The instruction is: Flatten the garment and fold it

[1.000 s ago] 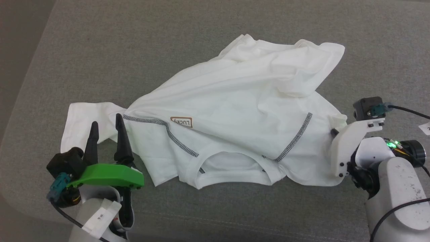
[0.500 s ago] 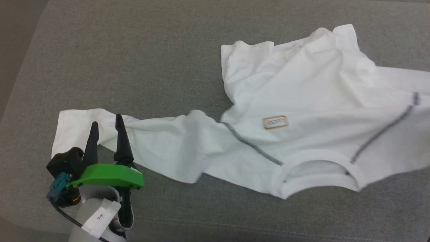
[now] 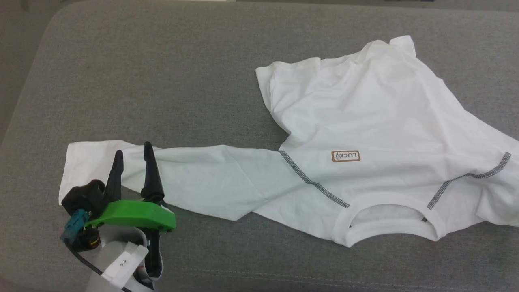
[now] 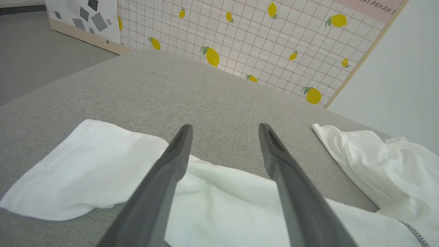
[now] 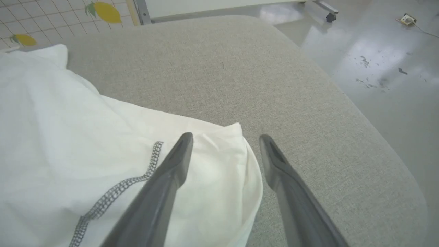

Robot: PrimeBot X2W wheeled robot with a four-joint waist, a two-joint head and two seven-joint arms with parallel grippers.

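Note:
The garment (image 3: 365, 134), a white long-sleeved shirt with grey zigzag seams and a small brown label, lies spread on the grey cushion (image 3: 162, 81), collar toward me. One sleeve (image 3: 194, 178) stretches out to the left. My left gripper (image 3: 131, 150) stands open over that sleeve's cuff end (image 4: 85, 164), nothing between its fingers. In the right wrist view my right gripper (image 5: 224, 137) is open just above the garment's (image 5: 68, 144) bunched right edge, its fingers apart and holding nothing.
The cushion's rounded right edge (image 5: 387, 144) drops to a shiny grey floor (image 5: 377, 51). Behind the cushion stands a panel with a lemon-and-grid print (image 4: 257, 37). Bare grey cushion stretches across the far left and back.
The garment was dragged to the right and pulled out flatter, its left sleeve now stretched long. My right gripper has let go and opened. The left gripper stayed put.

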